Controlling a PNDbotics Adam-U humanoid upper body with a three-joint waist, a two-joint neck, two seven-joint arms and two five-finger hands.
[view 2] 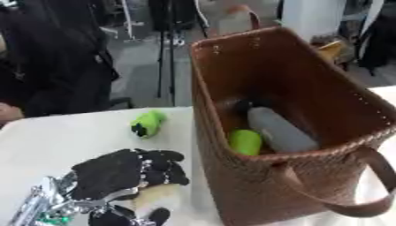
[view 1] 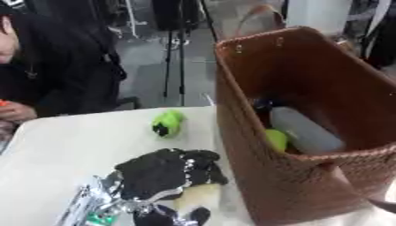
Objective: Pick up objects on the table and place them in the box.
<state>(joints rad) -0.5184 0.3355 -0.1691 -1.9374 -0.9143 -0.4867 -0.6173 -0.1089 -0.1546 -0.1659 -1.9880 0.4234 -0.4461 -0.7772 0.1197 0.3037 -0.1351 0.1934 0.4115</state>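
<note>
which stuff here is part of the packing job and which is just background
Job:
woven brown bag, serving as the box
grey object and green object inside it
green and black item on the table
left hand curled on a pale object

Background:
tripod behind the table

Left hand point(view 1: 166, 176) at lower centre curls its fingers point(view 1: 203, 165) round a pale object point(view 1: 197, 196); a green object point(view 1: 167, 122) lies mid-frame beside the brown basket point(view 1: 255, 145)
</note>
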